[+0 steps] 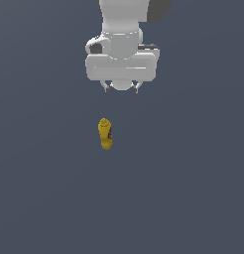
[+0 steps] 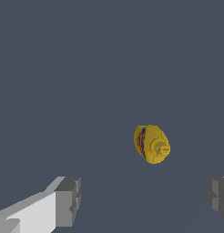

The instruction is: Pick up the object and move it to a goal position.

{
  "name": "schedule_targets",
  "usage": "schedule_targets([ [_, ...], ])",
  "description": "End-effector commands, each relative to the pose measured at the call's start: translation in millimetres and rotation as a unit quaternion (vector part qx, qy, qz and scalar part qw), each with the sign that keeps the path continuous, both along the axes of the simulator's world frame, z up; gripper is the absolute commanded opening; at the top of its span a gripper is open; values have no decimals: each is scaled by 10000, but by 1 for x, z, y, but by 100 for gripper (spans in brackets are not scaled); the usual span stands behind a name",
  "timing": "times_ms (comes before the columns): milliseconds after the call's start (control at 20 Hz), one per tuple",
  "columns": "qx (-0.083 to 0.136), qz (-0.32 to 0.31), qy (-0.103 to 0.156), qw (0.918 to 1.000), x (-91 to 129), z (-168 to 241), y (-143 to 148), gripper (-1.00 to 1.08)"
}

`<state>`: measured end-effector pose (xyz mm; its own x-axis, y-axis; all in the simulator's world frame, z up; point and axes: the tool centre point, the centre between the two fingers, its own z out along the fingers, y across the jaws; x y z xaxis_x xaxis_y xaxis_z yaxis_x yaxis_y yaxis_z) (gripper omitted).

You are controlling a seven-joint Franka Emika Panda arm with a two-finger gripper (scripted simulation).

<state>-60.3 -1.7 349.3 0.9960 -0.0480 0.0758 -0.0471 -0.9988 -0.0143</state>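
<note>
Claw (image 1: 122, 89) of the white Panda arm hangs with its jaws spread wide and nothing between them, poised above a small yellow bottle (image 1: 105, 134) on the plain dark grey counter (image 1: 193, 198). In the exterior view the bottle sits near the middle of the picture, at about seven o'clock from the claw and clearly apart from it, with open counter between the two. It stands alone, its narrower nozzle cap turned up toward the arm and a sliver of blue and red label showing on the side that faces the exterior view's right. Whether it stands fully upright or leans cannot be told from this angle.

The wrist view looks down almost straight onto the nozzle, so the bottle (image 2: 152, 144) appears as a rounded yellow shape with the cap toward its lower right and the label's red and blue stripes along one edge. Two grey fingertips (image 2: 68, 200) show at the rim of that picture, one at eight o'clock and one at four o'clock from the bottle, set far apart. The bottle lies beyond them, not between them, touching neither.
</note>
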Motion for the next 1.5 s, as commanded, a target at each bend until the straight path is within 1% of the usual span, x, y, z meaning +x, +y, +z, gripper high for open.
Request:
schedule_targets([
  [0, 0, 0, 0, 10000, 0, 0, 0, 100],
  [150, -6, 8, -26, 10000, 0, 2, 1, 100],
  [450, -37, 54, -157, 9999, 2, 12, 5, 100],
  [600, -37, 56, -162, 9998, 2, 12, 5, 100],
  [800, -34, 27, -122, 9999, 3, 3, 0, 100],
  [1050, -27, -68, -1, 10000, 4, -29, -19, 100],
  [1450, -32, -297, 292, 9991, -4, -106, -65, 100],
])
